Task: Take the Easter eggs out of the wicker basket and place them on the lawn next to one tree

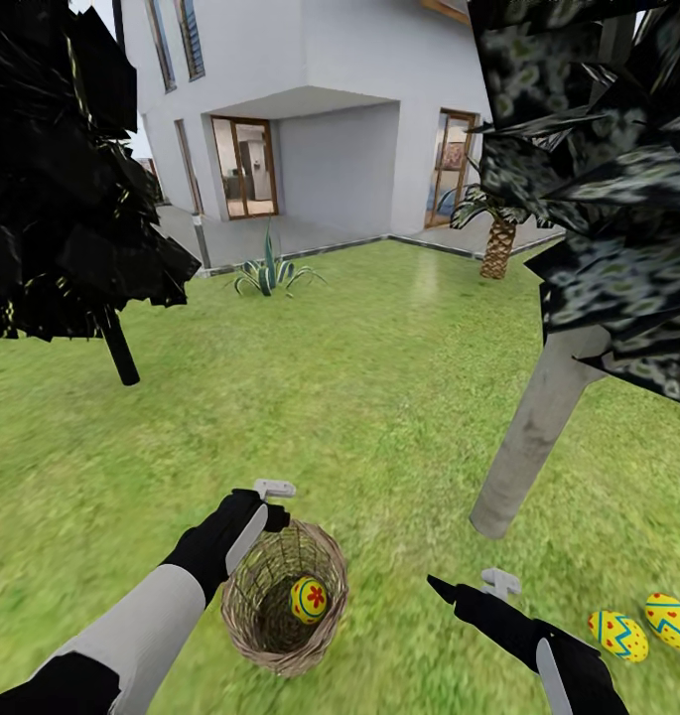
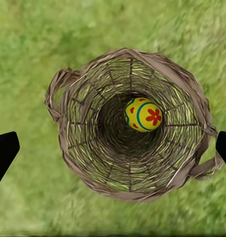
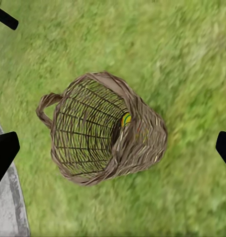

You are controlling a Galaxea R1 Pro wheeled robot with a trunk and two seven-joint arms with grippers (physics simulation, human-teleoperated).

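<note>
Basket: the round, deep, brown open-weave wicker basket [image 1: 285, 599] stood upright on the mottled green lawn [image 1: 359, 397], its mouth facing up, well to the left of the pale grey trunk.
Egg in basket: one bright yellow egg with a red flower [image 2: 143, 114] lay at the bottom of the basket, its flower turned up toward your left wrist camera; from the right wrist only a sliver of it showed past the weave [image 3: 125, 119]. Its long axis could not be told.
Eggs on grass: two yellow eggs with blue zigzags, [image 1: 617, 636] and [image 1: 671, 620], lay side by side on the lawn near the base of the tree, right of the trunk, each with its long axis running from upper left to lower right in the head view.
Tree: the thick, smooth, pale grey trunk [image 1: 538, 427] leaned, with dark speckled leaves above.
Left gripper [image 1: 268, 504]: you held it just over the basket's far rim, fingers spread wide and holding nothing.
Right gripper [image 1: 474, 584]: you had it released, fingers apart, between the basket and the trunk base.
</note>
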